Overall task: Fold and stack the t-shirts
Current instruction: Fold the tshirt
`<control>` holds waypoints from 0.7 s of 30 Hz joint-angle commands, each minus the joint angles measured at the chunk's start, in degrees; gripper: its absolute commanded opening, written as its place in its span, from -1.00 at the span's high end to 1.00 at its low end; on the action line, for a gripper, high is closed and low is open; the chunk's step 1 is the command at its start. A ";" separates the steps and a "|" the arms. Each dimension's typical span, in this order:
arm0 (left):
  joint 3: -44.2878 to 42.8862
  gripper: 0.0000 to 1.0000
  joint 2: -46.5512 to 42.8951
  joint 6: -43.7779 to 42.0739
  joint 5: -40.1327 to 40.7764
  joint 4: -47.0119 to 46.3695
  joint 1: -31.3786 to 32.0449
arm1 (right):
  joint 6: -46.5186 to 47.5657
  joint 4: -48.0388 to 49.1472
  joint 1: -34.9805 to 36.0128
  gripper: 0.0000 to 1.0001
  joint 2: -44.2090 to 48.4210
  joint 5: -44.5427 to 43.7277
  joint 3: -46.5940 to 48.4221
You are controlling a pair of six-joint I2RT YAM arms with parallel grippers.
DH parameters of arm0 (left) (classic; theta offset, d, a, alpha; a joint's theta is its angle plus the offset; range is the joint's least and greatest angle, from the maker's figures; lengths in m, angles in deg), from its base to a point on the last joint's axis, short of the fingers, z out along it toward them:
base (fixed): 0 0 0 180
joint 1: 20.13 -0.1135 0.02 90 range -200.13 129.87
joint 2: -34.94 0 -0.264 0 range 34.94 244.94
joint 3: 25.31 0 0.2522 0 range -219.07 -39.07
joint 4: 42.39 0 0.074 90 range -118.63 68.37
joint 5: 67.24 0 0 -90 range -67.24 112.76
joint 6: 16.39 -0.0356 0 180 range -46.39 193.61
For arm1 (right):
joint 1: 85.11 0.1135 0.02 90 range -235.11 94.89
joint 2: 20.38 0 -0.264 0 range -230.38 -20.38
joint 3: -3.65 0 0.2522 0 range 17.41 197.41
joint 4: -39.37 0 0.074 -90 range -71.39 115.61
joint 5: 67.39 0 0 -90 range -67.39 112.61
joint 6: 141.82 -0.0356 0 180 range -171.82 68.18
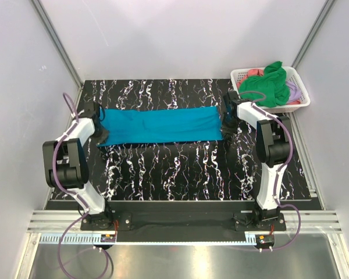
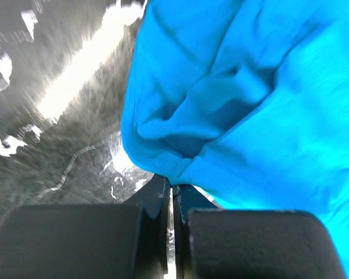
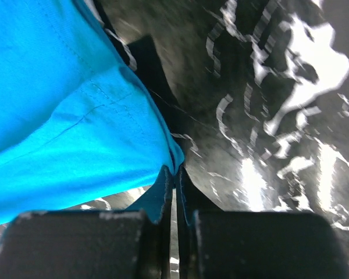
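Note:
The teal-blue t-shirt [image 1: 160, 125] lies stretched in a long band across the black marbled table [image 1: 180, 168]. My left gripper [image 1: 100, 132] is shut on its left end; in the left wrist view the cloth [image 2: 244, 99] bunches at the closed fingertips [image 2: 172, 187]. My right gripper [image 1: 227, 129] is shut on its right end; in the right wrist view the hem corner [image 3: 75, 116] is pinched between the tips [image 3: 175, 170]. A bright green shirt [image 1: 267, 84], a coral-pink one [image 1: 253, 72] and a lilac one [image 1: 295, 88] lie in the basket.
The white lattice basket [image 1: 299, 103] stands at the table's back right corner, just behind my right arm. Grey walls close in the left, right and back. A metal rail [image 1: 180, 224] runs along the near edge by the arm bases.

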 commanded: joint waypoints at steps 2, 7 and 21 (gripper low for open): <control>-3.95 1.00 0.46 -5.11 6.48 3.70 -0.47 | 1.91 -0.44 -0.50 1.00 5.73 -4.74 -4.42; -3.77 1.00 2.47 -6.79 3.95 3.44 -0.56 | 2.35 0.71 -0.50 1.00 7.75 -4.04 -7.94; -13.95 0.02 4.94 -10.39 0.68 13.54 -0.64 | 1.04 1.06 -0.23 0.46 13.46 4.22 -11.46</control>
